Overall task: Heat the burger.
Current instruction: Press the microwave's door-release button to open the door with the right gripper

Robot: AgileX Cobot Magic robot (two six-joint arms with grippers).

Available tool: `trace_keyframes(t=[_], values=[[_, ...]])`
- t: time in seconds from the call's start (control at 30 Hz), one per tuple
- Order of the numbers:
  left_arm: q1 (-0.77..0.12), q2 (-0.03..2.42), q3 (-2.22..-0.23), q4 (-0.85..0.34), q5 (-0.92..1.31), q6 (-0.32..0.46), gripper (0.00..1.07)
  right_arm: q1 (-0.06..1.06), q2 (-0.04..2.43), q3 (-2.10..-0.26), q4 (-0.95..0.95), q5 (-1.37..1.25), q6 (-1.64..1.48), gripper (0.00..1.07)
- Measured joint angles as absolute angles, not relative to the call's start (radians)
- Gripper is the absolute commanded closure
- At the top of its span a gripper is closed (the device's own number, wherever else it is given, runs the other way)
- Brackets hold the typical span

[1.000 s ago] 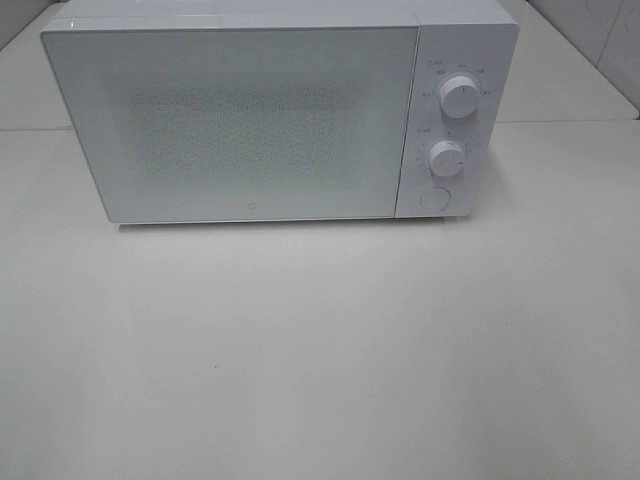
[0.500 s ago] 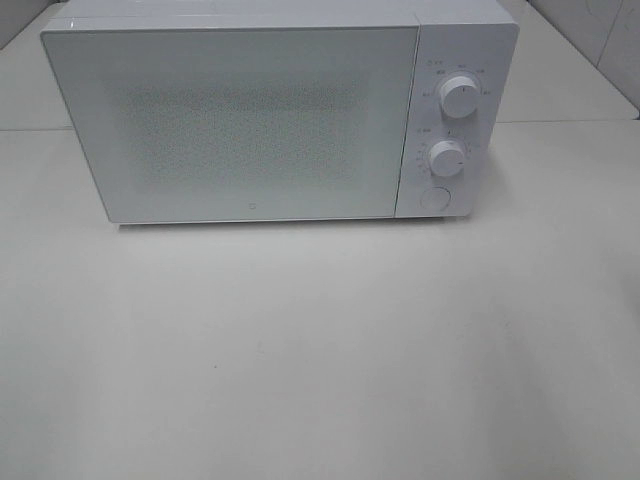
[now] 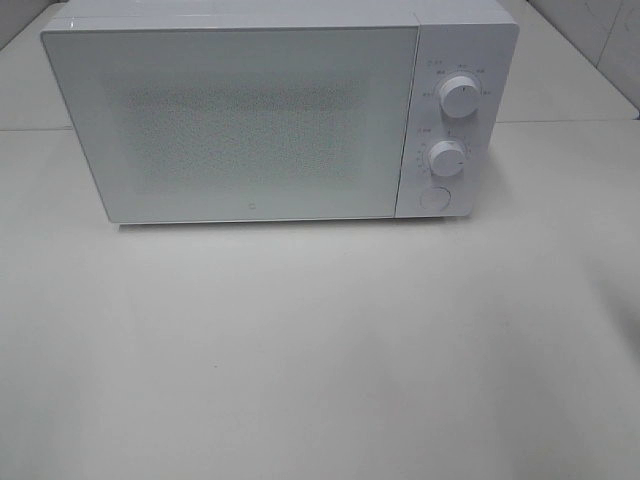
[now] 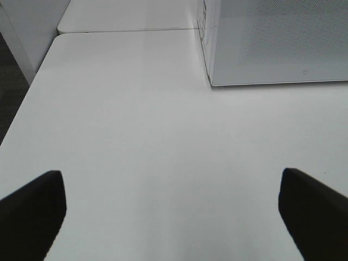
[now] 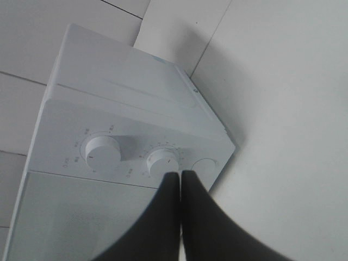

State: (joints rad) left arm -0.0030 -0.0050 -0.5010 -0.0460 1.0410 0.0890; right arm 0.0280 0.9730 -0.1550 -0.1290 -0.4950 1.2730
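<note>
When reaching for the microwave (image 3: 250, 120) controls, use the right gripper (image 5: 180, 175), pressed together and aimed toward the lower knob (image 5: 163, 159); leave the left gripper (image 4: 169, 179) spread over the tabletop (image 4: 136, 125). Treat the burger as unseen, presumably inside.

No text could be read. Tiny grey markings ringed the upper dial (image 3: 458, 98) and lower dial (image 3: 447, 158) of the white microwave (image 3: 250, 120), too small to make out; a small logo mark (image 3: 250, 210) low on its door was equally illegible

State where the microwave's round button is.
In the high view the button sits at the lower right of the microwave's front, directly below the lower knob.
</note>
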Motion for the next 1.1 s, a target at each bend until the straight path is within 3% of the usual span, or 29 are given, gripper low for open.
trace_keyframes(t=[0.57, 0.93, 1.1], values=[[-0.003, -0.005, -0.501, -0.046, 1.041, 0.089, 0.06, 0.032, 1.299, -0.154, -0.14, -0.79, 1.515, 1.07], [-0.003, -0.005, -0.501, -0.046, 1.041, 0.089, 0.06, 0.33, 1.514, -0.16, 0.214, -0.951, 1.469, 1.07], [-0.003, -0.005, -0.501, -0.046, 1.041, 0.089, 0.06, 0.433, 1.594, -0.217, 0.29, -0.977, 1.461, 1.07]])
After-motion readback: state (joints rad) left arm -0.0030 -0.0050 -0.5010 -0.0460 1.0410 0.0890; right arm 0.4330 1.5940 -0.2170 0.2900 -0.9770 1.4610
